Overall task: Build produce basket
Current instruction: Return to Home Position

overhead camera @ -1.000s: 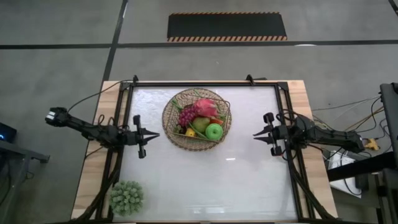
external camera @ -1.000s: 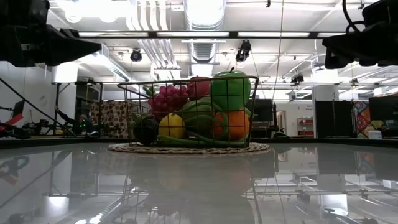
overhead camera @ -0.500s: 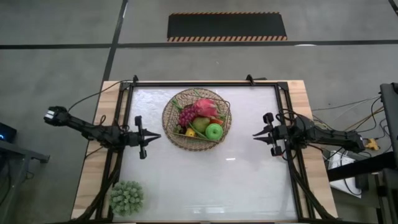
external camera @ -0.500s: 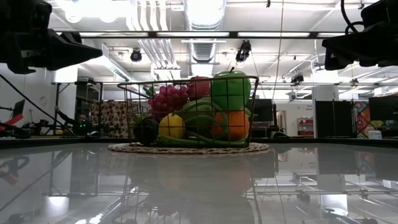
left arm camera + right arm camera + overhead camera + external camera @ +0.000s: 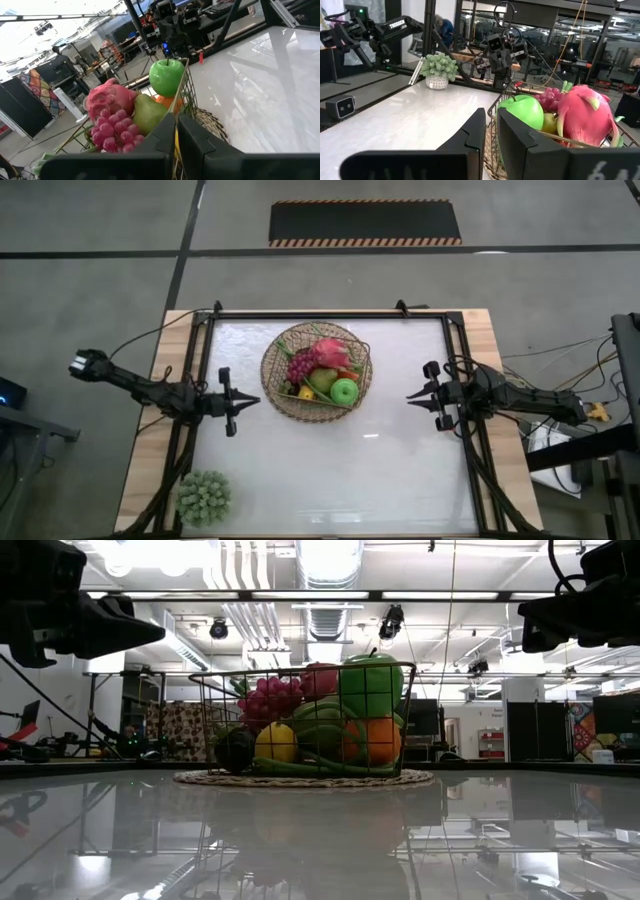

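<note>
Since the fruit (image 5: 330, 356) sits piled in the basket (image 5: 274, 394) on the counter (image 5: 330, 470), only parking the arms seems left: left hand (image 5: 250, 400) and right hand (image 5: 412, 396) flank it, nearly closed, empty.

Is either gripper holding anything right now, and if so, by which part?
Nothing is held. The left gripper and the right gripper are both empty, one on each side of the filled basket.

basket (image 5: 283, 402) on the table (image 5: 380, 470) behind centre, produce (image 5: 325, 370) inside it; left gripper (image 5: 255, 400) left of it, right gripper (image 5: 410, 396) right of it, both apart; potted plant (image 5: 204, 497) front left.
</note>
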Robot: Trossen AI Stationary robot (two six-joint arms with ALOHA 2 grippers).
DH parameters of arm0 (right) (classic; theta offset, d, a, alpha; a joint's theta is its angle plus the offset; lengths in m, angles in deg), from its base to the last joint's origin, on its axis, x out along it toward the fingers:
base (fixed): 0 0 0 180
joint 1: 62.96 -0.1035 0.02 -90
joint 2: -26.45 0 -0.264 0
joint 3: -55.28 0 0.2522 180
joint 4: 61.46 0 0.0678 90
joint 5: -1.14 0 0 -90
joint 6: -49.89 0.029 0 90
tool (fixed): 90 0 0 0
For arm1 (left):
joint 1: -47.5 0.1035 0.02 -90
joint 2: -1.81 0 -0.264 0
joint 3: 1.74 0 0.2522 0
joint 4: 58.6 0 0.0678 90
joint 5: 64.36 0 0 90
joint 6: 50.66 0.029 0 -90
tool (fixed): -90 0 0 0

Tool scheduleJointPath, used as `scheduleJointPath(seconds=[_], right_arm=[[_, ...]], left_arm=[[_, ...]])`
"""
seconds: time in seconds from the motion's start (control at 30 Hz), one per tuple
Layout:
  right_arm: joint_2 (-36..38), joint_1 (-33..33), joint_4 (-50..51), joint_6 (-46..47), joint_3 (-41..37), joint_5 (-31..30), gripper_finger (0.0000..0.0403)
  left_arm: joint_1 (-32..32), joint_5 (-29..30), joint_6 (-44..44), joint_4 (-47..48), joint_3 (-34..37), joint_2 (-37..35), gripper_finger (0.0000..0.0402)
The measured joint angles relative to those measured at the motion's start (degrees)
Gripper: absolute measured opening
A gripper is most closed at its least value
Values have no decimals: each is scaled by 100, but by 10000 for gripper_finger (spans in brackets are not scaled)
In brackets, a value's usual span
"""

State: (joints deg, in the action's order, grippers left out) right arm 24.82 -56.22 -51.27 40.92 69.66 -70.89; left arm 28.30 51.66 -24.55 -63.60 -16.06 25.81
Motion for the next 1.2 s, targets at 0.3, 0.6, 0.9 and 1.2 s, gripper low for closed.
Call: scheduleJointPath(seconds=[0.3, 0.6, 0.9, 1.2], right_arm=[[0, 0, 0, 0, 4, 0, 38], [0, 0, -2, 0, 5, -2, 38], [0, 0, -2, 0, 7, -2, 38], [0, 0, -2, 0, 9, -2, 38]], left_arm=[[0, 0, 0, 7, 0, 155, 3], [-2, 0, 0, 2, 0, 342, 3], [0, -2, 0, -2, 0, 579, 3], [0, -4, 1, 23, 0, 853, 3]])
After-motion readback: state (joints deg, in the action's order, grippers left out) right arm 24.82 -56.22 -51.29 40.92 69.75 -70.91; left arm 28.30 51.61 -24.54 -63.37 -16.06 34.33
